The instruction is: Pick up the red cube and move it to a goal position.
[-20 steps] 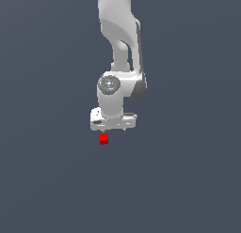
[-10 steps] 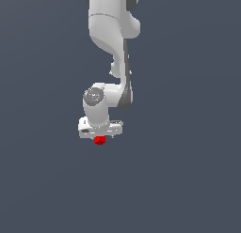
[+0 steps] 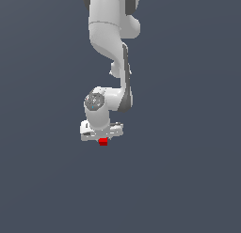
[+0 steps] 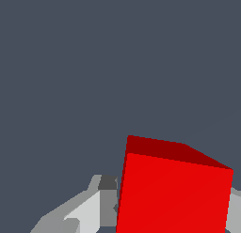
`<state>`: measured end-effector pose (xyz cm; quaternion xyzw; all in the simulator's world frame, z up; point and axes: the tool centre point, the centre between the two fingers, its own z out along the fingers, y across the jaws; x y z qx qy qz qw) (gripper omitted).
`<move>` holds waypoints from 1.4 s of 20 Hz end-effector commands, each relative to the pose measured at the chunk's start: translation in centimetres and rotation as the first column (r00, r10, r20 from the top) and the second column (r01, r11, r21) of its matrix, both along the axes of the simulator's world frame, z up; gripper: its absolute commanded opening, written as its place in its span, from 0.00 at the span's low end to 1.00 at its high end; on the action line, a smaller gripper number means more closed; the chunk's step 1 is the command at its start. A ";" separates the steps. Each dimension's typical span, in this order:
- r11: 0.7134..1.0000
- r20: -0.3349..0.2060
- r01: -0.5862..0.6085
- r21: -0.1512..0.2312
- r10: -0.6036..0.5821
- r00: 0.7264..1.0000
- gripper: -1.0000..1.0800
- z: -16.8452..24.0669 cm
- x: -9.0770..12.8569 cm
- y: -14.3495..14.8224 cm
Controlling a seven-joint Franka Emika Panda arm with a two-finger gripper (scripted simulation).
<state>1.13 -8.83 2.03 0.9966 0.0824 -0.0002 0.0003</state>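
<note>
A white robot arm (image 3: pixel 110 44) reaches down against a plain dark grey background, its gripper (image 3: pixel 102 137) pointing downward. The cube (image 3: pixel 103 142), small and bright red, sits between the jaws, which are closed against its sides, and its lower part pokes out just below them. From the wrist camera the cube (image 4: pixel 174 192) fills the space between two pale grey fingers (image 4: pixel 94 211), one on each side.

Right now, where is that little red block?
In the exterior view, the red cube sits just below centre, tucked under the white claw; the wrist view shows it between the claw's fingers.
</note>
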 end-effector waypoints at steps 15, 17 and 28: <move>1.000 0.000 -0.001 0.000 0.001 1.000 0.00 1.4 -0.5 0.2; 1.000 0.000 -0.001 0.000 0.001 1.000 0.00 2.2 -0.8 0.2; 1.000 0.000 -0.001 0.000 0.001 1.000 0.00 9.8 -3.6 0.9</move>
